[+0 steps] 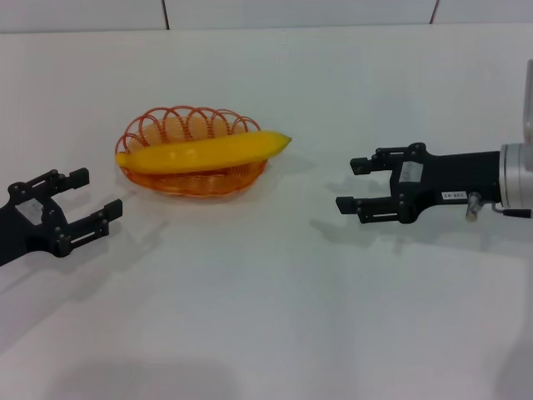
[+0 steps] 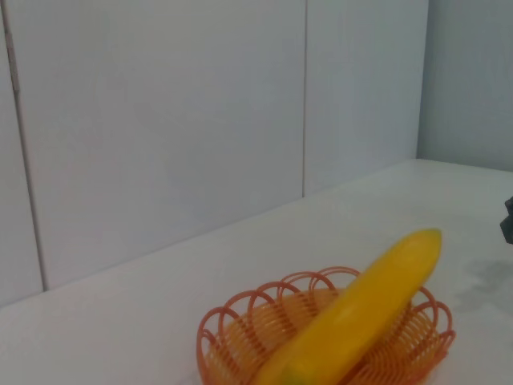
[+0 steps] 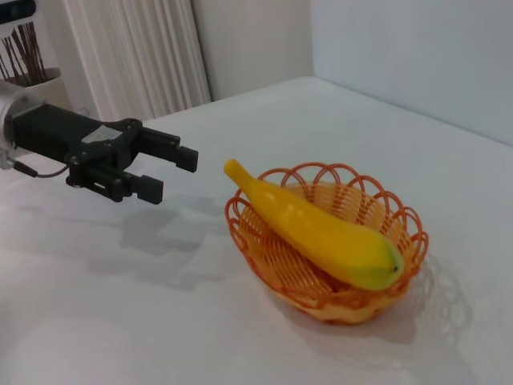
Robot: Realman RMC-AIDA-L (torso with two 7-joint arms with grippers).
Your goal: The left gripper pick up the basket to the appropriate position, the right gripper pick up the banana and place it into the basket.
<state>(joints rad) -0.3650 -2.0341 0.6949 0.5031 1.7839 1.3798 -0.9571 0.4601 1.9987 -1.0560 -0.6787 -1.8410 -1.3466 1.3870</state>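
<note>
The orange wire basket (image 1: 190, 185) stands on the white table, left of centre. The yellow banana (image 1: 204, 152) lies lengthwise across it, both pointed ends sticking out over the rim. My left gripper (image 1: 100, 192) hovers open to the basket's left, a short gap away, holding nothing. My right gripper (image 1: 347, 184) hangs open and empty well to the right of the basket, fingers pointing toward it. The left wrist view shows the banana (image 2: 361, 317) resting in the basket (image 2: 232, 325). In the right wrist view the banana (image 3: 313, 228) fills the basket (image 3: 405, 220), with the left gripper (image 3: 175, 175) beyond.
A white tiled wall (image 1: 291, 12) runs along the table's far edge. Pale curtains (image 3: 136, 56) and a pot of dark sticks (image 3: 28, 60) stand off the table behind the left arm.
</note>
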